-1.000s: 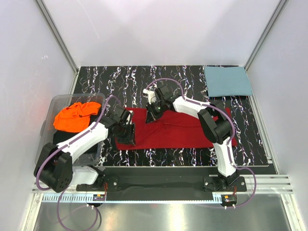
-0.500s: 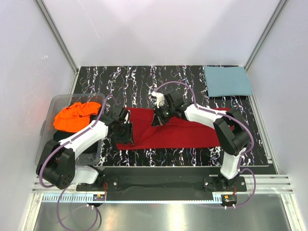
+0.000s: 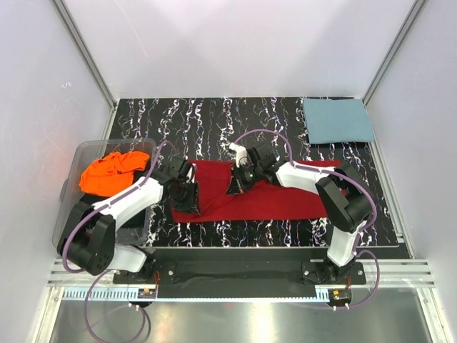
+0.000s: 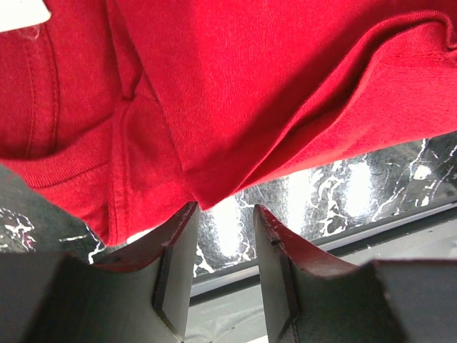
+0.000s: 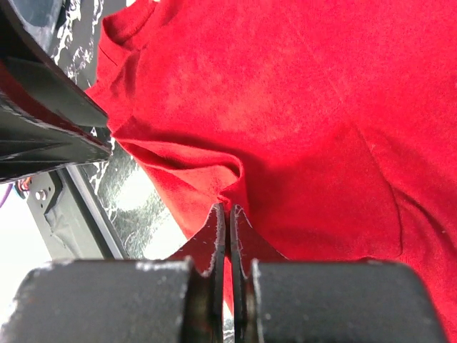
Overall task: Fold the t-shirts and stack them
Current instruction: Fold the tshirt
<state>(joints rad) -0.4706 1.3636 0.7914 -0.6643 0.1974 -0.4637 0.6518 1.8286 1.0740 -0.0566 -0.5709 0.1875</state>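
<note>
On the near half of the black marbled mat [image 3: 214, 121], the red t-shirt [image 3: 285, 204] lies spread left-right as a wide band w/ wrinkles. L gripper [image 3: 186, 199] sits at the shirt's left end, by the near corner. Its jaws are abt half open, and a fold of the shirt edge hangs right at the tips but isn't clamped. The fingers [image 4: 178, 243] stand apart w/ mat showing between. R gripper [image 3: 238, 184] is just right of it, over the shirt's far-left part, not touching L. Its jaws are closed tight, pinching a small ridge of red cloth that bunches twd the tips. Left of the mat, a clear bin [image 3: 86, 148] holds the orange t-shirt [image 3: 107, 174], crumpled. In the far right corner lies the teal-blue t-shirt [image 3: 337, 120], folded flat into a rectangle, well apart from the red one.
</note>
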